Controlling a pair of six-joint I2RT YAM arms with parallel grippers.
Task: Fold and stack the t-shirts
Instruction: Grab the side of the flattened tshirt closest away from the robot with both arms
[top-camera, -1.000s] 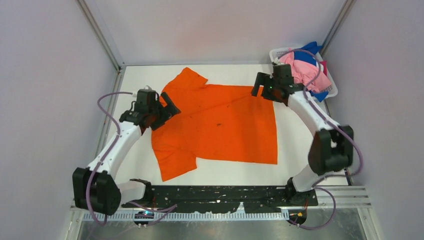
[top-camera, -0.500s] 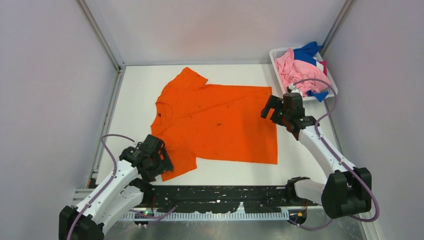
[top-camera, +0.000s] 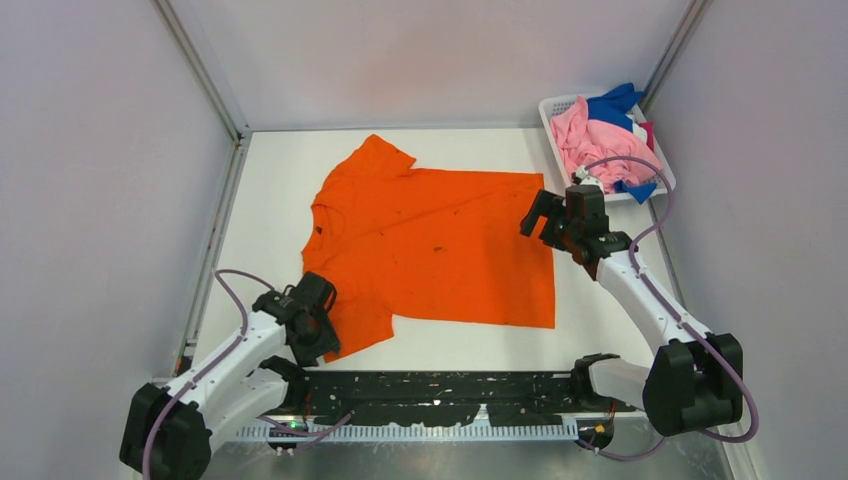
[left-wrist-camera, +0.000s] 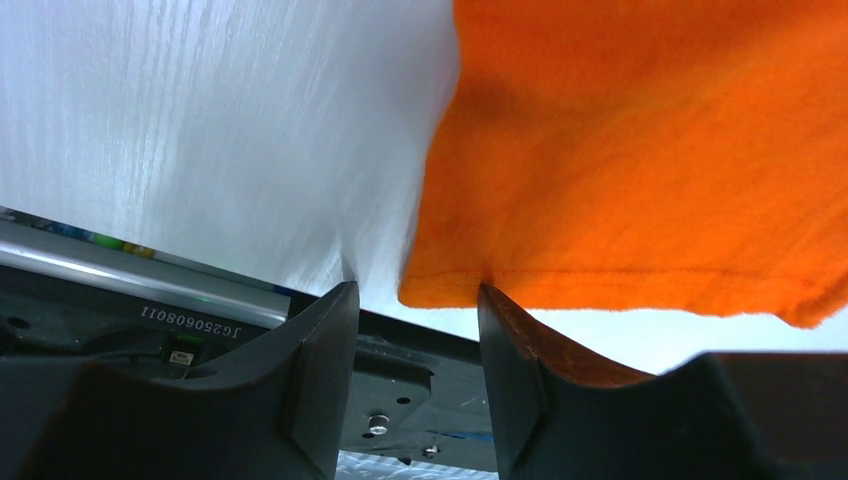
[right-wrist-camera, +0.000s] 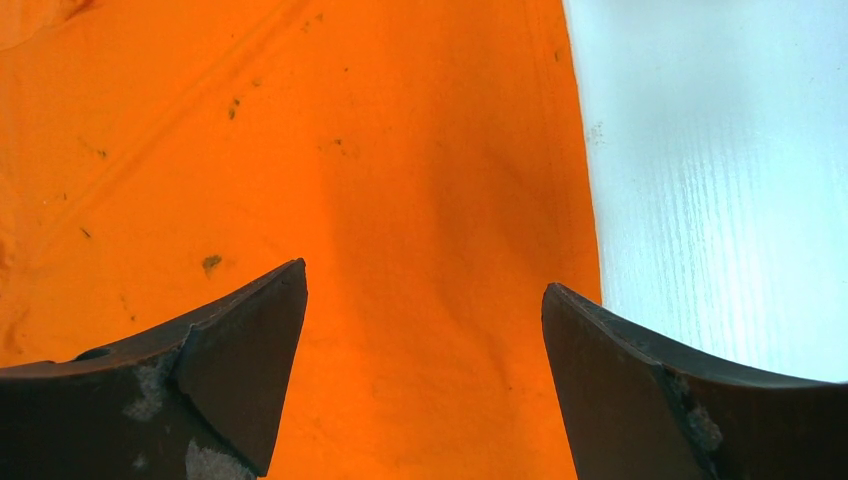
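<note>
Your left claw (left-wrist-camera: 415, 291), jaws half apart, straddles the near sleeve corner of the orange t-shirt (top-camera: 440, 240), which lies flat on the table (top-camera: 270, 200), collar leftward, while the right claw (right-wrist-camera: 424, 275) gapes wide above its hem.

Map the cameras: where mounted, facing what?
Top external: above, behind bases, looking down at orange t-shirt, basket; both arms, left gripper, right gripper show.
Left wrist: on left arm, facing shirt's sleeve hem; own fingers show.
Right wrist: on right arm, facing shirt's bottom hem; own fingers show.
Shared: all see the orange t-shirt.
</note>
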